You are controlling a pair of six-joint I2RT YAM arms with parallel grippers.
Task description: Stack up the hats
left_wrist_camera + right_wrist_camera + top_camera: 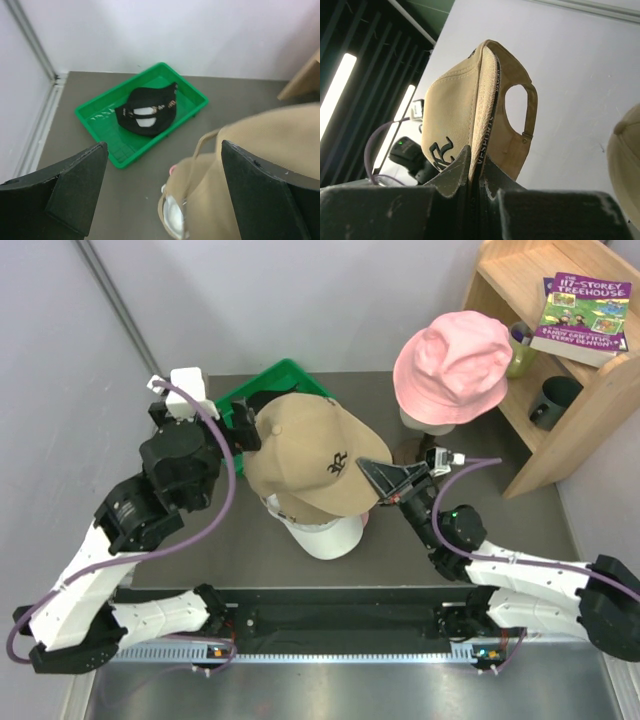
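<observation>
We see the right gripper (475, 172) pinched tight on the peak edge of the tan cap (300, 465), holding it over the white cap (325, 533) on the grey table (200, 550); we cannot tell whether the two caps touch. The left gripper (164, 145) is spread wide and grips nothing, just beside the tan cap's back. A black cap (147, 112) lies in the green tray (95, 112) behind it. A pink hat (450, 365) sits apart, near the wooden shelf (560, 430).

Bright, even light with soft shadows. Strip lamps (334, 95) glare at nine o'clock in the right wrist view. The tan cap (265, 150) is blurred up close.
</observation>
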